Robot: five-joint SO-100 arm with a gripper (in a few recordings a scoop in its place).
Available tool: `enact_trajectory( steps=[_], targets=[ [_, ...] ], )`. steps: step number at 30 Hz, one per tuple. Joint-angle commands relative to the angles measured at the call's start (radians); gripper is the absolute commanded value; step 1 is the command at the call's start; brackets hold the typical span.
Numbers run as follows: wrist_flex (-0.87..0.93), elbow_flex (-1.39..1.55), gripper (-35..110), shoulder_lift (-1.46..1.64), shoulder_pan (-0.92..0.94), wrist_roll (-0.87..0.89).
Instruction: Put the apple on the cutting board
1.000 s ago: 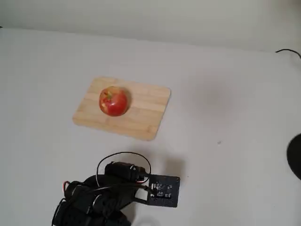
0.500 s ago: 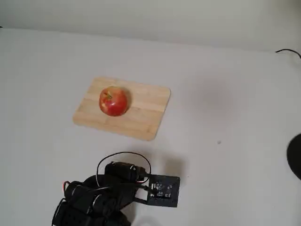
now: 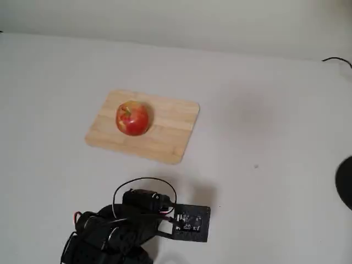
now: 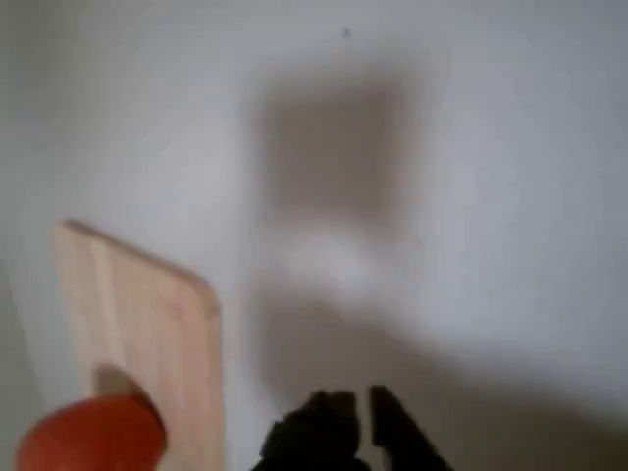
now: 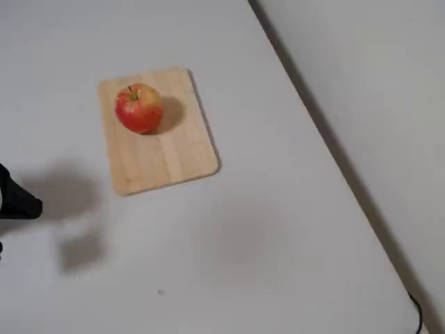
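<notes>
Apple (image 3: 132, 118) sits on the cutting board (image 3: 165, 132), resting on the wood toward the board's left half in a fixed view, stem dimple up, red with yellow patches. In both fixed views the fruit stands free, nothing touching it but the board beneath; from the other fixed camera the apple (image 5: 139, 108) lies near the far end of the cutting board (image 5: 163, 149) and casts a soft shadow to its right. The board lies flat on the white surface (image 3: 264, 110), its plank stripes running lengthwise.

The arm (image 3: 118, 228) is folded low at the bottom edge of a fixed view, well apart from the board, with a looped black cable and a small circuit board on its side. In the wrist view the jaws (image 4: 355, 417) show as two dark tips at the bottom edge, lying close together with only a thin gap between them and holding nothing. That view is blurred; the cutting board (image 4: 147, 314) appears at lower left with the apple (image 4: 88, 437) as a red blob at its near end, off to the left of the jaws.

A dark cable end (image 3: 338, 59) lies at the right edge of the surface.
</notes>
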Motion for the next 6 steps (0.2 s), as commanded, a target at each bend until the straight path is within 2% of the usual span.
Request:
enact_trajectory(
  steps=[1, 6],
  targets=[
    [0.021, 0.002, 0, 0.002, 0.011, 0.009],
    [0.021, 0.002, 0, 0.002, 0.011, 0.009]
  ],
)
